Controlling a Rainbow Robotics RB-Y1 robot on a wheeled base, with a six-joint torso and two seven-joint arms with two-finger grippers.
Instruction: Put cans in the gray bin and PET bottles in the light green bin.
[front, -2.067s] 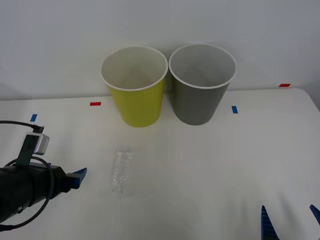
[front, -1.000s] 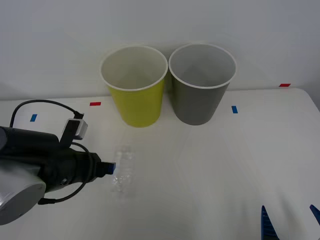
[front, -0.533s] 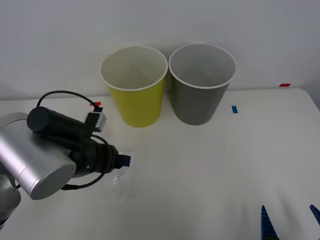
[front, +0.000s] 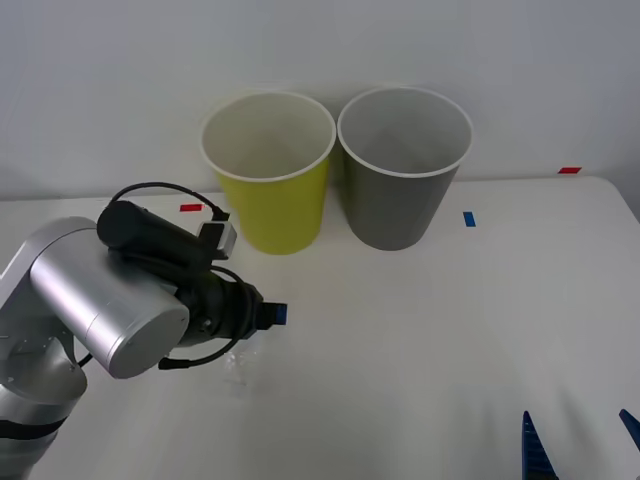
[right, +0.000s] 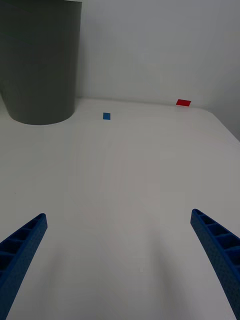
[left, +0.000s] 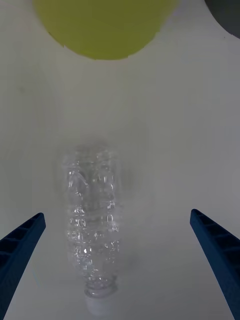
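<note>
Your left gripper hangs spread over the lying bottle; centre it, then close gently. Right gripper waits open, near right.

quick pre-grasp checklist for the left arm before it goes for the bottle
1. Left hand open: ok, its blue fingers sit wide at both corners of the left wrist view.
2. PET bottle between the fingers: ok, though it lies nearer one finger than the other.
3. Bottle free of other things: ok, it lies on its side on the white table, apart from both bins.
4. Light green bin upright and open: ok, standing beyond the bottle.
5. Gray bin out of the way: ok, it stands beside the green one.
6. Right hand clear: ok, open and low near the table's front edge.
</note>
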